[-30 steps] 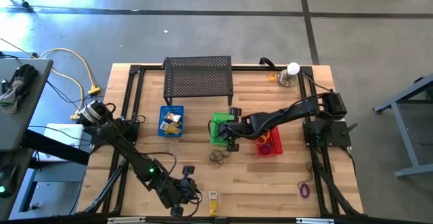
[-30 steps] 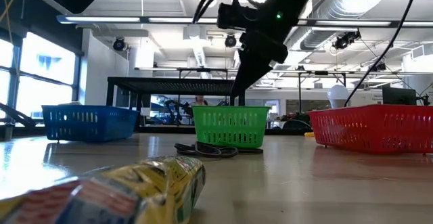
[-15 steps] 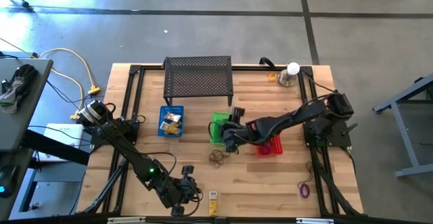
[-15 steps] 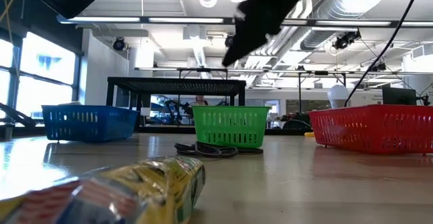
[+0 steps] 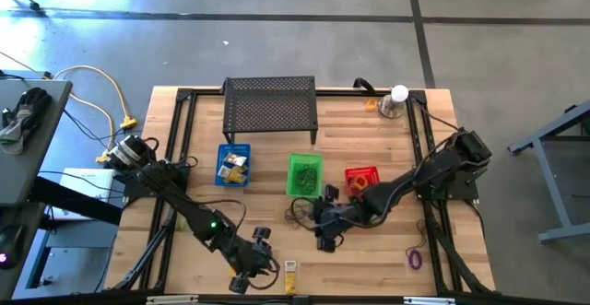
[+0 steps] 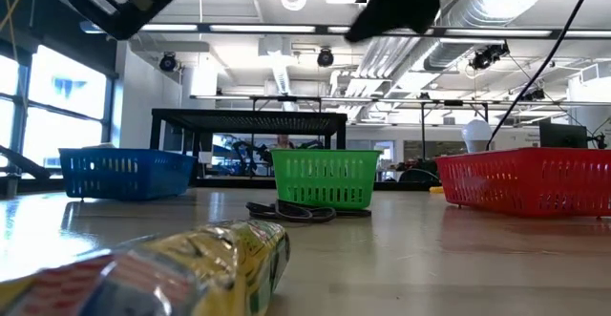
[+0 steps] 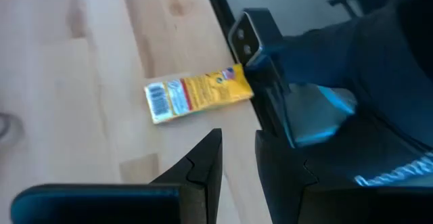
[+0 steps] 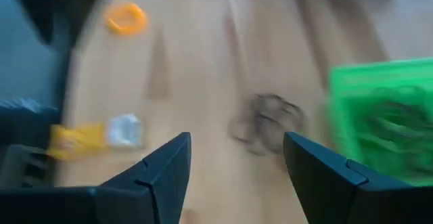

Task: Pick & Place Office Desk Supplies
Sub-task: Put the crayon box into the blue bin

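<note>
A bundle of dark loops [image 5: 297, 215] lies on the wood just in front of the green basket [image 5: 304, 174], also seen as dark loops [image 8: 267, 122] in the right wrist view. My right gripper [image 5: 320, 228] hangs open above the table beside them, its fingers [image 8: 172, 166] wide apart with nothing between. A yellow packet [image 5: 290, 270] lies flat near the front edge. My left gripper [image 7: 238, 160] hovers next to this packet [image 7: 196, 95], slightly open and holding nothing. An orange loop [image 8: 126, 17] lies near the left arm. A purple loop [image 5: 415, 257] lies at the near right.
The blue basket [image 5: 232, 165] and the red basket [image 5: 362, 181] flank the green one, each with items inside. A black mesh shelf [image 5: 270, 111] stands at the back. A silver cup with a white ball [image 5: 395, 102] is at the far right. Black frame rails border the table.
My right gripper has risen out of the green basket and swung toward the table's near edge, ending beside the dark loops. My left arm has shifted slightly by the near edge. The loops and the yellow packet have stayed where they were.
</note>
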`<action>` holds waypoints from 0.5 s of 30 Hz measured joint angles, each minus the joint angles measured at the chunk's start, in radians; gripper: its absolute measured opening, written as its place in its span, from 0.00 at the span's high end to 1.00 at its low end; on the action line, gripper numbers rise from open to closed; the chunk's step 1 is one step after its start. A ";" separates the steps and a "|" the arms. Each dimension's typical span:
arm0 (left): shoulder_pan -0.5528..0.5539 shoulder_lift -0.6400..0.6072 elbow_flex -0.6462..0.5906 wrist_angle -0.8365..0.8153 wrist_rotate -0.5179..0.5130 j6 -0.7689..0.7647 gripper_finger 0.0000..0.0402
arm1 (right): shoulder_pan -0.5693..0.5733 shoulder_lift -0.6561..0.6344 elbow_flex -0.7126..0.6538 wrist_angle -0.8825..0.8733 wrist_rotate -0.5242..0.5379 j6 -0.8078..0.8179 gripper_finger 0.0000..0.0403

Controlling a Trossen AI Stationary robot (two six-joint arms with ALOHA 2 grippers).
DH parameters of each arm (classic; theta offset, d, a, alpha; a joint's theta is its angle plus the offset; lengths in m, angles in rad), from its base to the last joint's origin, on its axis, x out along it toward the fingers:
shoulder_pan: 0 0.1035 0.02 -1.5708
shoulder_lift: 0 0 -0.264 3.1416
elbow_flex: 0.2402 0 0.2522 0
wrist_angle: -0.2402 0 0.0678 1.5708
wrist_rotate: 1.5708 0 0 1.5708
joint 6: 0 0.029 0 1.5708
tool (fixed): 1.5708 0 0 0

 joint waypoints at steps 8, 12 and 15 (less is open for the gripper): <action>0.069 0.000 0.000 -0.007 0.122 0.110 0.73 | 0.128 0.000 0.000 0.229 0.003 0.053 0.44; 0.089 0.000 0.000 -0.030 0.124 0.150 0.60 | 0.183 0.000 0.000 0.288 0.097 0.053 0.44; 0.091 0.000 0.000 -0.032 0.124 0.231 0.49 | 0.217 0.000 0.000 0.292 0.158 0.051 0.44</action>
